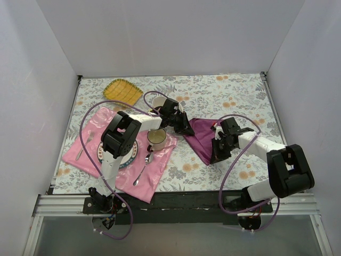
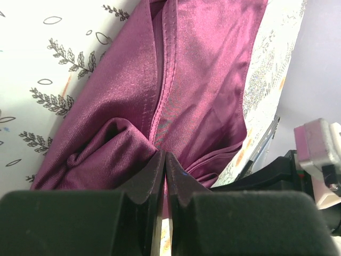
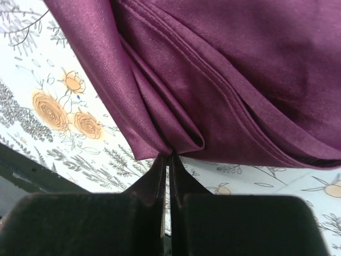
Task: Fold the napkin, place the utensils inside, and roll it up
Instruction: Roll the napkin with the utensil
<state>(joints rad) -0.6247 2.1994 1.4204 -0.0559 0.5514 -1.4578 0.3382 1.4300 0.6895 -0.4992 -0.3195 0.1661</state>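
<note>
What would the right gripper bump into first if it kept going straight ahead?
The napkin. The right gripper is shut and seems to pinch the cloth's folded edge at its tips, so more purple cloth lies straight ahead.

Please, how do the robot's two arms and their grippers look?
The left arm and right arm have white links with bulky black joints; a thin purple cable loops along each. The left gripper and right gripper have black, wedge-shaped fingers.

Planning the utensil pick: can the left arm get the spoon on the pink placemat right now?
Probably not yet: the left arm has its jaws shut on the napkin. The spoon itself lies uncovered near that arm.
</note>
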